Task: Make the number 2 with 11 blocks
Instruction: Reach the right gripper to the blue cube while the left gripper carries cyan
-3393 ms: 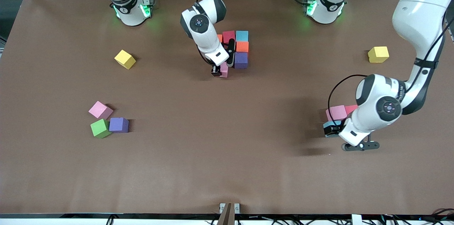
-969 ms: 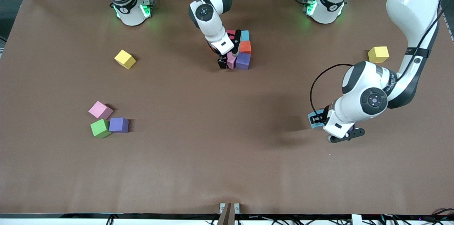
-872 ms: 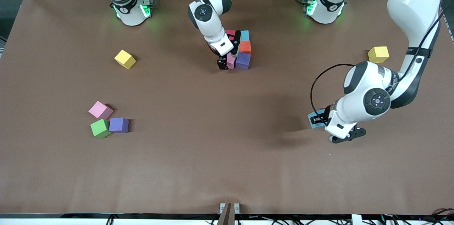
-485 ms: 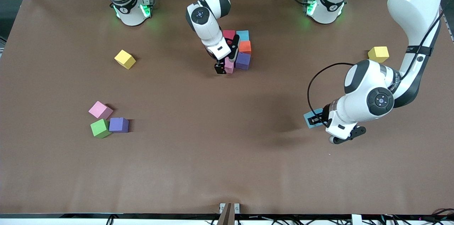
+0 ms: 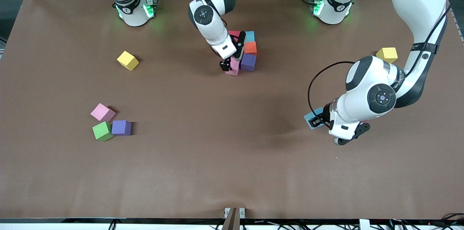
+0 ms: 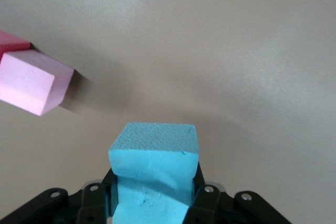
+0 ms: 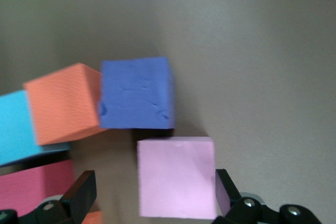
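A cluster of blocks lies near the robots' bases: red, light blue, orange, purple and pink. My right gripper stands open over the pink block, one finger on each side of it. Beside it are the purple and orange blocks. My left gripper is shut on another light blue block, held above the table toward the left arm's end. A pink and a red block lie below it.
Pink, green and purple blocks sit together toward the right arm's end, nearer the front camera. One yellow cube lies toward the right arm's end and another toward the left arm's end.
My left gripper has carried the light blue block away from the pink and red blocks, toward the table's middle. My right gripper has shifted slightly about the pink block beside the purple one.
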Motion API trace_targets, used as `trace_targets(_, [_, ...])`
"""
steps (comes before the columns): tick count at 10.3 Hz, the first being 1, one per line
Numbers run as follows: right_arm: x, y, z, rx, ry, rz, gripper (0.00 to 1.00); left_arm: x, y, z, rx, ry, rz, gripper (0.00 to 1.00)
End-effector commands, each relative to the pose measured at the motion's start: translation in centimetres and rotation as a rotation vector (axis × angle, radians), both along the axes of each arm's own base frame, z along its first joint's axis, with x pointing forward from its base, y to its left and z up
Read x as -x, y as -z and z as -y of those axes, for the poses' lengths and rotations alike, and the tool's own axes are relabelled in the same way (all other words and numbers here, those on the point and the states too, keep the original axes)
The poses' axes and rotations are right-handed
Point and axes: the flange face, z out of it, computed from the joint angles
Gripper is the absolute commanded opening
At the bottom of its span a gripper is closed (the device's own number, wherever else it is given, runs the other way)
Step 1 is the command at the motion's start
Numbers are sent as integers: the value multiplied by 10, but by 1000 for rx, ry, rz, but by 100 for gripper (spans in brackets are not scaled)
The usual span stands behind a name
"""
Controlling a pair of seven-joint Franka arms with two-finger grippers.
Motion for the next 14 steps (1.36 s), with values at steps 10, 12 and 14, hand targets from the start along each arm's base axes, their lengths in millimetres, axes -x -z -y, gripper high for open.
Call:
trace_targets(10, [-260,-79,346,56,566,-49,100,89,-28,180,13,-527,-199,0])
trace_targets(12, [-285,-79,429,148,649,-7,100,116,-27,223,1,-592,-196,0])
trace_targets(14, [-292,-73,473,169,771,-22,100,149,-13,272,-6,-660,-197,0])
